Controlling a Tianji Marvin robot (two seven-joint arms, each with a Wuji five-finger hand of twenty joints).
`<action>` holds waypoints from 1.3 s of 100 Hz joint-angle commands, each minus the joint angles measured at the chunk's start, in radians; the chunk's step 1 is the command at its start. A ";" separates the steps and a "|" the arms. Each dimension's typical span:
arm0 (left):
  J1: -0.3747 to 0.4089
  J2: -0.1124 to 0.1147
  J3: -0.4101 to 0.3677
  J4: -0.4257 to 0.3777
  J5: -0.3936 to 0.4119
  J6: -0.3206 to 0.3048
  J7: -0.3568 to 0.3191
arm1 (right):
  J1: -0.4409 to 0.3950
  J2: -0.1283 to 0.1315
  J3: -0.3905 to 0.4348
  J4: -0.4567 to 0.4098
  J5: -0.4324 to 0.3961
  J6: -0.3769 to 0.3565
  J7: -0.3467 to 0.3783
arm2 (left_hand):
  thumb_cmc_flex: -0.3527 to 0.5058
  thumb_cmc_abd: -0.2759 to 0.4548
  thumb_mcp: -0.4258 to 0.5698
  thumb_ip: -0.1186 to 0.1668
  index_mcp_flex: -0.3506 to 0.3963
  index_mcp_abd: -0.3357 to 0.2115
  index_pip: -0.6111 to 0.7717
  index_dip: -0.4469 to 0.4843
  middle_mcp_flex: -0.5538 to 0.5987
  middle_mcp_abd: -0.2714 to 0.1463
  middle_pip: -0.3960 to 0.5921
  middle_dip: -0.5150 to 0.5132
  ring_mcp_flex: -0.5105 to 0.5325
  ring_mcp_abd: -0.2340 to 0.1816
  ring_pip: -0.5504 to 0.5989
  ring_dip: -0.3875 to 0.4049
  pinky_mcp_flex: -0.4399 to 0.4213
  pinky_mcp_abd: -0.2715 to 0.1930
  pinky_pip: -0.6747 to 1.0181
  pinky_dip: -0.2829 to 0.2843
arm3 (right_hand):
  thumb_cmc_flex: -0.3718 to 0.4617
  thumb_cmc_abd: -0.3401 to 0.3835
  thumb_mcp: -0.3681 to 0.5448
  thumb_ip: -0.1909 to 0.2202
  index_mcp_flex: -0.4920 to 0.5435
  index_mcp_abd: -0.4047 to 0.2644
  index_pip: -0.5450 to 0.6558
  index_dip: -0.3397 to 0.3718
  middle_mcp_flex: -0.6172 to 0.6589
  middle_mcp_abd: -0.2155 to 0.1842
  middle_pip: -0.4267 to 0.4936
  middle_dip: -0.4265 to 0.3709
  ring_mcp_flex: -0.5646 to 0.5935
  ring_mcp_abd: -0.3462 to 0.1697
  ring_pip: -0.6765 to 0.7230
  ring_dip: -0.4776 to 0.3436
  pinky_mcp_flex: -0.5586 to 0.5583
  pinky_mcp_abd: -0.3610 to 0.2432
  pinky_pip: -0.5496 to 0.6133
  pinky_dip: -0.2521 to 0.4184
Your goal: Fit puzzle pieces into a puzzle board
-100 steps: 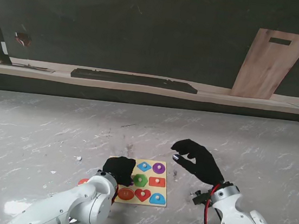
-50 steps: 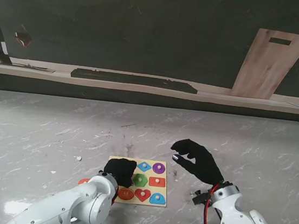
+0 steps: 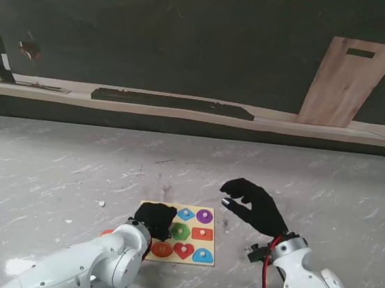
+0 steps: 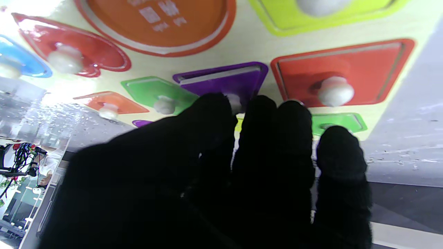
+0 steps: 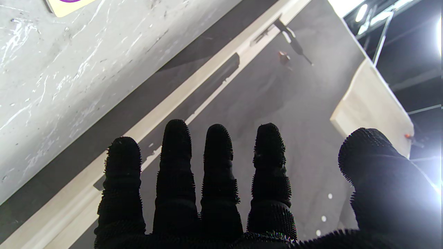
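Observation:
The wooden puzzle board (image 3: 209, 246) lies on the marble table in front of me, with coloured knobbed pieces in its slots. My left hand (image 3: 154, 218) rests over the board's left part. In the left wrist view its thumb and fingers (image 4: 263, 138) are closed around the white knob of a purple piece (image 4: 225, 81), which sits slightly tilted in its slot. An orange round recess (image 4: 155, 20) shows printed text and no piece. An orange piece (image 3: 106, 233) lies on the table just left of the board. My right hand (image 3: 251, 206) hovers open to the right of the board, holding nothing.
In the board I see a green hexagon (image 3: 180, 231), a red heart (image 3: 183, 250), a red rectangle (image 3: 202, 234) and a purple circle (image 3: 204, 216). A wooden plank (image 3: 347, 82) leans against the back wall. A dark bar (image 3: 173, 103) lies on the ledge.

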 commanded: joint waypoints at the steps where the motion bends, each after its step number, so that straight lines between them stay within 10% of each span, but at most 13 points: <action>1: -0.001 0.005 0.001 -0.002 0.000 -0.001 -0.008 | -0.005 -0.003 -0.004 -0.001 -0.004 0.002 -0.001 | 0.032 -0.005 0.015 0.043 -0.026 -0.008 0.047 0.024 -0.008 0.074 0.013 0.022 0.000 0.001 0.012 0.017 -0.008 0.077 0.007 0.026 | 0.015 0.018 -0.018 0.009 0.015 -0.022 0.018 0.012 0.034 -0.018 0.005 0.009 0.007 -0.020 0.014 0.006 -0.012 -0.013 0.014 0.010; 85: -0.009 0.018 0.020 -0.021 0.000 0.017 -0.066 | -0.006 -0.003 -0.003 -0.002 0.001 -0.004 0.001 | 0.037 0.052 -0.092 0.027 -0.045 -0.050 -0.033 0.040 -0.046 0.063 -0.017 0.042 -0.035 -0.005 -0.003 0.040 -0.036 0.064 -0.013 0.034 | 0.016 0.018 -0.017 0.009 0.016 -0.022 0.019 0.012 0.036 -0.019 0.006 0.010 0.008 -0.019 0.014 0.006 -0.010 -0.013 0.015 0.010; 105: -0.010 0.031 0.025 -0.033 0.041 0.004 -0.089 | -0.009 -0.003 -0.001 -0.004 0.001 -0.008 0.000 | 0.080 0.028 -0.272 -0.047 -0.098 -0.061 -0.124 0.045 -0.099 0.044 0.019 0.043 -0.044 -0.020 -0.013 0.048 -0.044 0.049 -0.018 0.032 | 0.016 0.017 -0.018 0.009 0.016 -0.022 0.019 0.012 0.036 -0.018 0.005 0.010 0.009 -0.021 0.014 0.006 -0.010 -0.013 0.015 0.010; 130: 0.010 0.041 0.009 -0.039 0.101 -0.025 -0.073 | -0.010 -0.002 0.000 -0.004 0.002 -0.013 0.001 | -0.049 0.140 -0.355 0.009 -0.150 -0.037 -0.277 0.100 -0.200 0.029 0.107 -0.005 -0.058 -0.032 -0.017 0.059 -0.051 0.037 -0.019 0.027 | 0.016 0.018 -0.018 0.009 0.017 -0.021 0.019 0.012 0.037 -0.017 0.005 0.010 0.010 -0.020 0.015 0.006 -0.010 -0.013 0.015 0.010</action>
